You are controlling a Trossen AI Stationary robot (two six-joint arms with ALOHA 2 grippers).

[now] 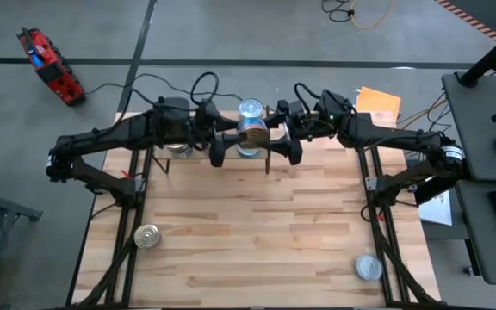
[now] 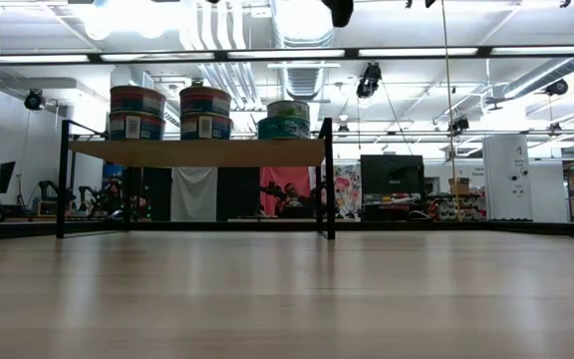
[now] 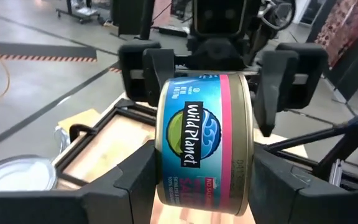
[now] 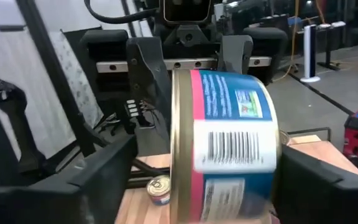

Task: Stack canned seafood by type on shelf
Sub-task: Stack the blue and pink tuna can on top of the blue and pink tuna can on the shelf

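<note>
wild planet tin [image 1: 252, 129] hangs on its edge above the shelf [image 2: 197, 152] at the table's 12 o'clock, axis running front to back: left gripper [image 1: 219, 145] clenches it, right gripper [image 1: 289, 145] flanks it, released.

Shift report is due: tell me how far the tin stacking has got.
Done: three stacks of tins stand on the shelf. In hand: the left end effector grips one blue-labelled tin above the shelf, with the right end effector open around it. Left: that tin, plus two loose tins on the tabletop.
</note>
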